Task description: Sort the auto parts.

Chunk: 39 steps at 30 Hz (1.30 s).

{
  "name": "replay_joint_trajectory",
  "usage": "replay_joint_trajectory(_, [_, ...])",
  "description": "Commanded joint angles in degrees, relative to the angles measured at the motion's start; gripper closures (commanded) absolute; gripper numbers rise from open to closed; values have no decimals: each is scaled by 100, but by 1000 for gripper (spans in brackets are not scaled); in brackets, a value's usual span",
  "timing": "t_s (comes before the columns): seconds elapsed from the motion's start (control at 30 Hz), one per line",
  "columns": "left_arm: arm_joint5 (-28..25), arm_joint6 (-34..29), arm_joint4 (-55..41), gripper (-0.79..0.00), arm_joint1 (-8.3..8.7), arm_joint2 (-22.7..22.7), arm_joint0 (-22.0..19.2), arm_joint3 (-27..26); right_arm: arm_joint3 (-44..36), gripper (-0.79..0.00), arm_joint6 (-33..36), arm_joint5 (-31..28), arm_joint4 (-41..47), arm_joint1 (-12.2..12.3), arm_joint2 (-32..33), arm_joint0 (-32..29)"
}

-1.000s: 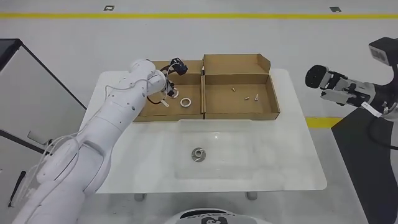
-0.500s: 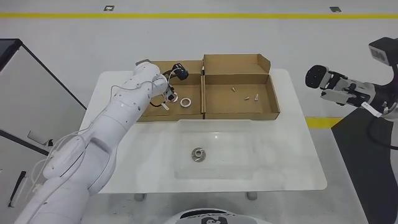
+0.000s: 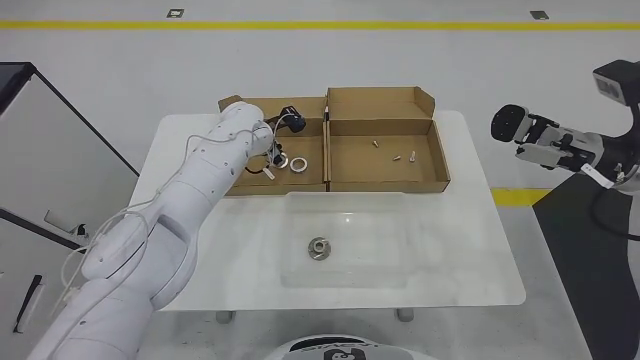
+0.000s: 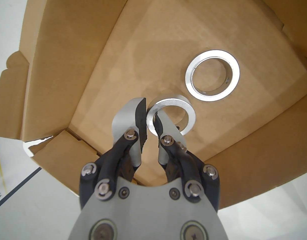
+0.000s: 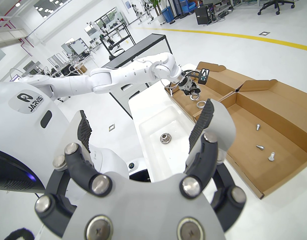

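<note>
1. My left gripper [image 4: 149, 111] is clamped on the wall of one ring [image 4: 168, 101], with one finger inside the hole and the other against the outer face. The ring hangs tilted just above the floor of the left box [image 4: 68, 51].
2. I count two rings. The second ring [image 4: 189, 78] lies flat just past my fingertips, near the one I hold but not touching it.
3. There are three bolts [image 3: 397, 157], all in the right box [image 3: 385, 175], well apart from my left gripper and beyond the wall the two boxes share.
4. One flanged hub [image 3: 318, 249] sits alone on the white table [image 3: 450, 260], outside both boxes and toward my body from the left gripper.
5. For edges, the left box's near wall and a corner flap stand close behind my left palm, and the side walls rise on either hand. Bare cardboard floor stretches ahead of the fingertips, past the second ring.
6. My right gripper [image 5: 146, 128] has its fingers spread wide and holds nothing. It hangs in open air off the table's edge, past the right box's outer wall and well apart from every part.
</note>
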Motion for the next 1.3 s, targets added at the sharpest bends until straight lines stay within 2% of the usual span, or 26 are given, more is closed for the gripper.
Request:
replay_joint_trajectory(0.0, [-9,26,4,-179,-41,25,-29,98,0,-785,0,0,0,0,0,0])
replay_joint_trajectory(0.07, [-19,51,2,-237,-75,41,-52,180,0,-785,0,0,0,0,0,0])
replay_joint_trajectory(0.27, [-58,117,12,-305,-157,69,-132,353,0,-785,0,0,0,0,0,0])
replay_joint_trajectory(0.37, [-59,159,21,-400,-178,56,-186,389,0,-785,0,0,0,0,0,0])
replay_joint_trajectory(0.4, [-55,176,6,-610,-181,39,-212,375,0,-785,0,0,0,0,0,0])
replay_joint_trajectory(0.47, [-41,188,5,-785,-179,9,-246,346,0,-785,0,0,0,0,0,0])
replay_joint_trajectory(0.63, [-127,253,-19,-785,-106,-142,-332,137,0,-785,0,0,0,0,0,0])
replay_joint_trajectory(0.83, [-598,226,-145,-785,138,-503,-242,-679,0,-785,0,0,0,0,0,0])
replay_joint_trajectory(1.03, [-906,-301,-126,-785,546,-1076,284,-2194,0,-785,0,0,0,0,0,0])
replay_joint_trajectory(1.27, [-973,-1461,-404,-785,984,-1891,1317,-4577,0,-785,0,0,0,0,0,0])
